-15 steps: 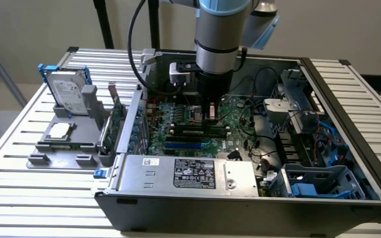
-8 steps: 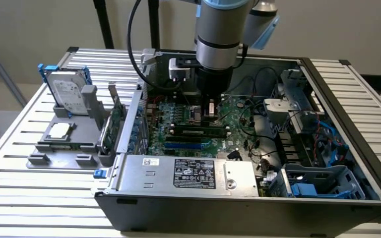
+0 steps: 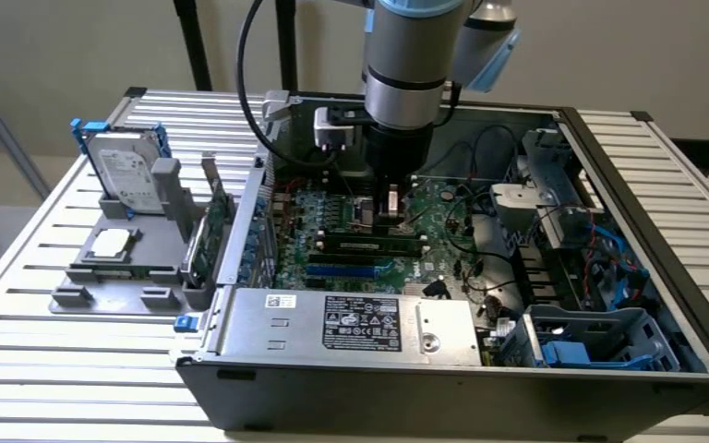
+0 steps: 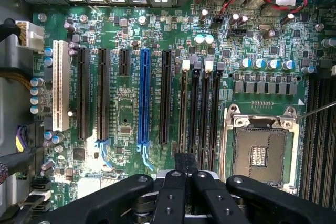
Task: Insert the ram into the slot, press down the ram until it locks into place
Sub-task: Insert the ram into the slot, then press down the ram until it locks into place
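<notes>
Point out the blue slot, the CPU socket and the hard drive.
blue slot [image 4: 144,96]: wrist view, middle of its length.
CPU socket [image 4: 260,151]: wrist view, centre of its metal cover.
hard drive [image 3: 123,175]: exterior view, its silver face.

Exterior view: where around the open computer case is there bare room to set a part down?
Bare slatted table in front of the grey parts holder, and slats right of the case. Crowded inside: gripper over the motherboard, cables, drive cage.

The claw [image 3: 394,214] hides part of the slot [image 3: 367,245]; whether the ram is seated is unclear
</notes>
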Tool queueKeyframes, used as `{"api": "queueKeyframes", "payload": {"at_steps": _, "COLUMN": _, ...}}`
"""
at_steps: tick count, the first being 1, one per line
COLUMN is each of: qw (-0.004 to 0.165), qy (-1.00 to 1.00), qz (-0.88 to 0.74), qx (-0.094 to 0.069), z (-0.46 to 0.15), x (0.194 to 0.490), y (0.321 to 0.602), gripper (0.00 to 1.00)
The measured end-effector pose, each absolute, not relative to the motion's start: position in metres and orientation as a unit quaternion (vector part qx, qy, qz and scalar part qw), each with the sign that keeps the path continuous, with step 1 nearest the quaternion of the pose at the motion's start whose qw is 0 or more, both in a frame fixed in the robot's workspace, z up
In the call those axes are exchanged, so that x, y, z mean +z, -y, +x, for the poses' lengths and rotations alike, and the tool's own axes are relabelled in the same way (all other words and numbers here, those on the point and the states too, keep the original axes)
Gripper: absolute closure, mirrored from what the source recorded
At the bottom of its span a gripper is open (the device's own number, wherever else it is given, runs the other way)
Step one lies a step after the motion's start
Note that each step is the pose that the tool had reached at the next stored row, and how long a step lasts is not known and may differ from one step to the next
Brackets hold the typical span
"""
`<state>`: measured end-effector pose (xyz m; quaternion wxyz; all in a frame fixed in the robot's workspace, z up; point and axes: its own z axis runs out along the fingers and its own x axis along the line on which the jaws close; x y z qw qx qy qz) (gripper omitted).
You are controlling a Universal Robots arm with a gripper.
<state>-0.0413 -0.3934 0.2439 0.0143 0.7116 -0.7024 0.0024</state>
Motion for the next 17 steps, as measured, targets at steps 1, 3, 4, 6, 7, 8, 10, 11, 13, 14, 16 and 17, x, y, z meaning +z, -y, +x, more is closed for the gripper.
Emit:
{"api": "queueKeyframes", "payload": {"at_steps": 1, "qw": 0.014, "qy": 0.702, "qz": 0.712, "qx": 0.002, "z": -0.0413, "x": 0.2439, "y": 0.3934, "gripper": 0.89}}
{"api": "queueKeyframes", "payload": {"at_steps": 3, "qw": 0.014, "qy": 0.702, "qz": 0.712, "qx": 0.002, "z": -0.0413, "x": 0.2439, "y": 0.3934, "gripper": 0.89}}
{"api": "queueKeyframes", "payload": {"at_steps": 4, "qw": 0.014, "qy": 0.702, "qz": 0.712, "qx": 0.002, "z": -0.0413, "x": 0.2439, "y": 0.3934, "gripper": 0.89}}
{"api": "queueKeyframes", "payload": {"at_steps": 6, "qw": 0.014, "qy": 0.702, "qz": 0.712, "qx": 0.002, "z": -0.0413, "x": 0.2439, "y": 0.3934, "gripper": 0.89}}
{"api": "queueKeyframes", "payload": {"at_steps": 7, "qw": 0.014, "qy": 0.702, "qz": 0.712, "qx": 0.002, "z": -0.0413, "x": 0.2439, "y": 0.3934, "gripper": 0.89}}
{"api": "queueKeyframes", "payload": {"at_steps": 8, "qw": 0.014, "qy": 0.702, "qz": 0.712, "qx": 0.002, "z": -0.0413, "x": 0.2439, "y": 0.3934, "gripper": 0.89}}
{"api": "queueKeyframes", "payload": {"at_steps": 10, "qw": 0.014, "qy": 0.702, "qz": 0.712, "qx": 0.002, "z": -0.0413, "x": 0.2439, "y": 0.3934, "gripper": 0.89}}
{"api": "queueKeyframes", "payload": {"at_steps": 11, "qw": 0.014, "qy": 0.702, "qz": 0.712, "qx": 0.002, "z": -0.0413, "x": 0.2439, "y": 0.3934, "gripper": 0.89}}
{"api": "queueKeyframes", "payload": {"at_steps": 13, "qw": 0.014, "qy": 0.702, "qz": 0.712, "qx": 0.002, "z": -0.0413, "x": 0.2439, "y": 0.3934, "gripper": 0.89}}
{"api": "queueKeyframes", "payload": {"at_steps": 14, "qw": 0.014, "qy": 0.702, "qz": 0.712, "qx": 0.002, "z": -0.0413, "x": 0.2439, "y": 0.3934, "gripper": 0.89}}
{"api": "queueKeyframes", "payload": {"at_steps": 16, "qw": 0.014, "qy": 0.702, "qz": 0.712, "qx": 0.002, "z": -0.0413, "x": 0.2439, "y": 0.3934, "gripper": 0.89}}
{"api": "queueKeyframes", "payload": {"at_steps": 17, "qw": 0.014, "qy": 0.702, "qz": 0.712, "qx": 0.002, "z": -0.0413, "x": 0.2439, "y": 0.3934, "gripper": 0.89}}
